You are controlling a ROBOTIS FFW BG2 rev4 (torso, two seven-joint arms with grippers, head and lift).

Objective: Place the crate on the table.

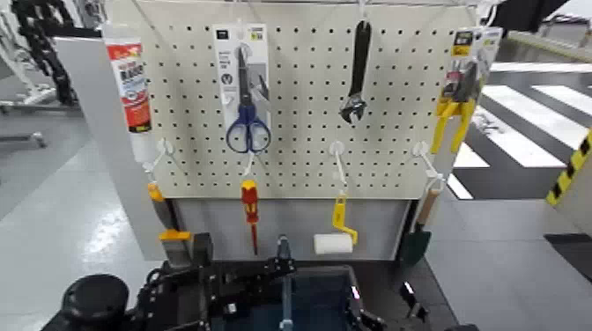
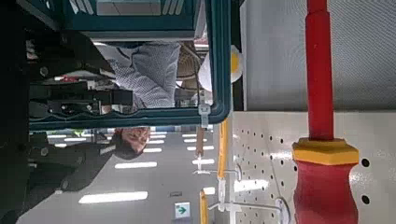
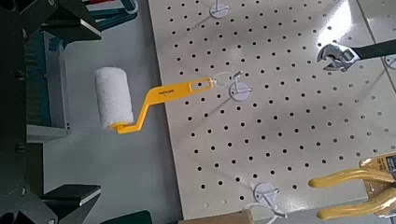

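Dark crate point(image 1: 308, 299) sits below scissors point(image 1: 247, 97) in unreadable labelled packaging.

Head view cuts the crate point(image 1: 308, 299) off at six o'clock, its near half out of frame, and the table beneath it is hidden entirely. Both grippers show above that same bottom edge, and the right one's fingers are wide open. At one o'clock, the yellow-handled pliers' point(image 1: 458, 110) package print is too small to read.
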